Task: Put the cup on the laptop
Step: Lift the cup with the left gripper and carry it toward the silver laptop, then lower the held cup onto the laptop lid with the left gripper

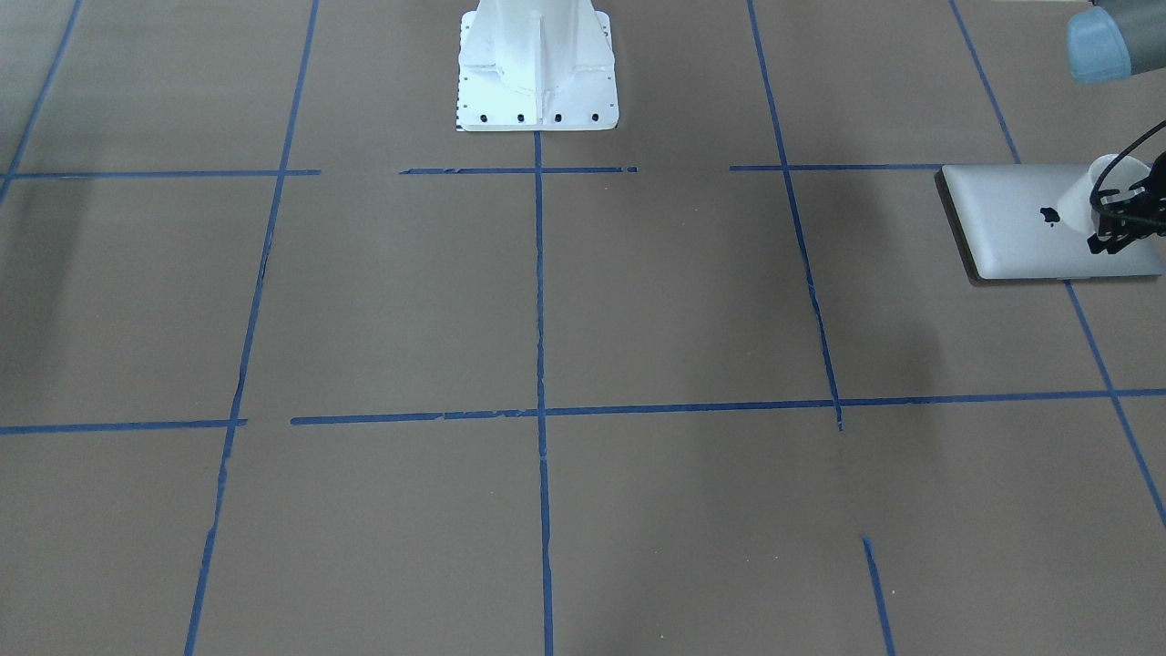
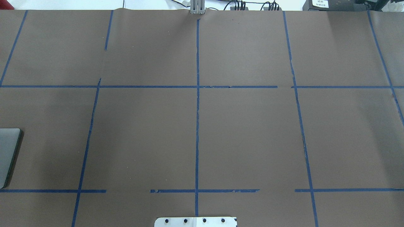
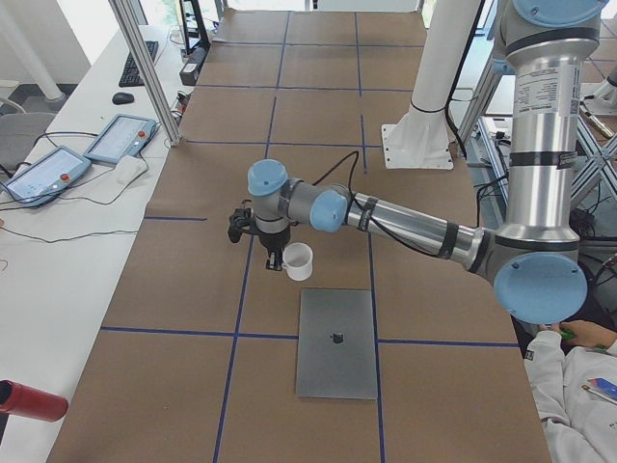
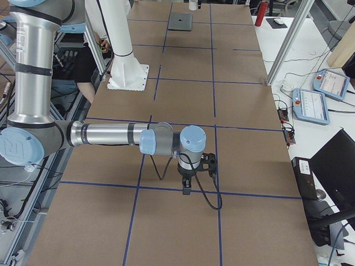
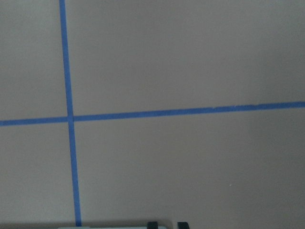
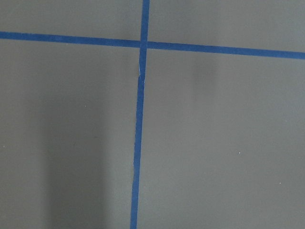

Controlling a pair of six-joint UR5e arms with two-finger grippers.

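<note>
At bench [image 3: 154, 289] left end: cup [image 3: 300, 260] hangs raised, left jaws clamped on rim, over or just past laptop [image 3: 335, 342] far edge, cannot tell which. Lift judged done; lowering onto lid and release left. Right jaws idle mid-bench, opening: cannot tell

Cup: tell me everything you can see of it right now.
The cup is small, white and tapered, widest at the rim, with a smooth ceramic look. No handle shows. It hangs about upright, mouth up, seemingly pinched at its rim by the left gripper. From the side view it looks lifted clear of the laptop, by the edge farthest from that camera. From the front view it overlaps the laptop. Nothing else touches it.
</note>
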